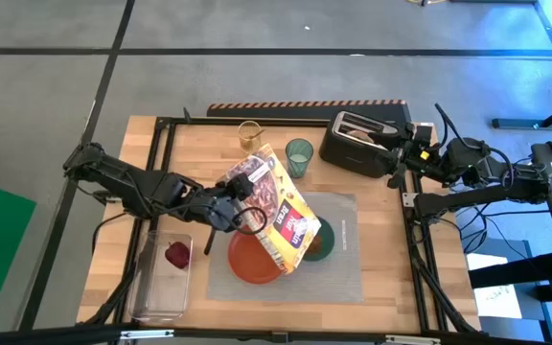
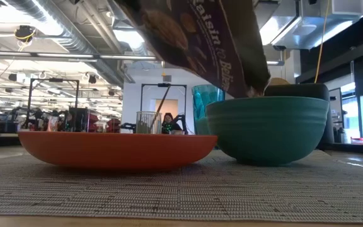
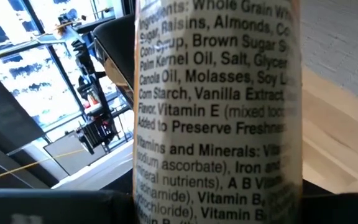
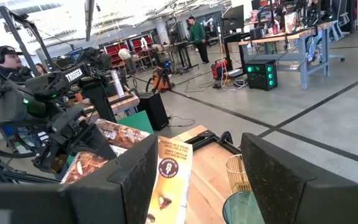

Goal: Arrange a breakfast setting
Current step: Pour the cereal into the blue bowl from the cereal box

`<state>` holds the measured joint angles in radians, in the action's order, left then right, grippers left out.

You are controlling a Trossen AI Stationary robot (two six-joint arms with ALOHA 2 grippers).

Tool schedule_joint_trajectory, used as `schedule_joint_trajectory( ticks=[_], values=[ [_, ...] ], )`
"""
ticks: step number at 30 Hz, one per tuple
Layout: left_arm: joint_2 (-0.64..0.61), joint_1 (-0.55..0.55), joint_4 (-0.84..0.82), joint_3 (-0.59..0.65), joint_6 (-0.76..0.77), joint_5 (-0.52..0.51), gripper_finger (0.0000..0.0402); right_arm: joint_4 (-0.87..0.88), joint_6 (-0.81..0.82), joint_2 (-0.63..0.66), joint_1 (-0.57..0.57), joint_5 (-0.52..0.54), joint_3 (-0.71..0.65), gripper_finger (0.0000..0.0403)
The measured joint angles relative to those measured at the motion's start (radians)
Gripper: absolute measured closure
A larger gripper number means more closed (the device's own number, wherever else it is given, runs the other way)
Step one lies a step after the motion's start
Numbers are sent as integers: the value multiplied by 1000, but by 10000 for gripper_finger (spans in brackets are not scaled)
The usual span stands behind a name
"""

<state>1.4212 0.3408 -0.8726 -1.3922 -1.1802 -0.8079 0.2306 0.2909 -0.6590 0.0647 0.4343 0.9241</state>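
My left gripper [image 1: 241, 207] is shut on the purple cereal box [image 1: 278, 206], which hangs tilted above the grey placemat [image 1: 353, 273]. The box's lower end [image 2: 254, 88] sits just over the rim of the teal bowl [image 2: 266, 129]. The orange plate [image 2: 115, 151] lies left of the bowl on the mat. The green cup [image 1: 299, 156] stands behind them. A dark red fruit [image 1: 176, 254] lies in a clear tray [image 1: 161, 287]. My right gripper [image 4: 210, 186] waits open beside the black toaster [image 1: 362, 142]. My left gripper pinches the cereal box between its two fingers, with the narrow printed side panel [image 3: 216, 124] facing the wrist. The fingers come from the table's left, slanting down, at the box's left edge [image 1: 252, 196]. The box is lifted clear and tilted, lower end toward the bowl.
A yellowish clear cup [image 1: 249, 134] stands at the far side, left of the green cup. The toaster takes up the far right corner. A dark frame [image 1: 161, 172] runs along the table's left and right sides. Bare mat lies right of the bowl.
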Motion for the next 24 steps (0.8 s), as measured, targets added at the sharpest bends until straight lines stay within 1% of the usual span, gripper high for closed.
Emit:
schedule_joint_trajectory(
  ticks=[7,14,18,24],
  values=[
    [0,0,-12,0,70,16,257,0,0,0,0,1,0,182],
    [0,-1,-22,0,243,70,257,0,0,0,0,0,0,182],
    [0,-1,-73,0,327,73,257,7,0,0,0,0,0,182],
    [0,-1,-157,0,447,107,257,6,0,0,0,0,0,182]
  ],
)
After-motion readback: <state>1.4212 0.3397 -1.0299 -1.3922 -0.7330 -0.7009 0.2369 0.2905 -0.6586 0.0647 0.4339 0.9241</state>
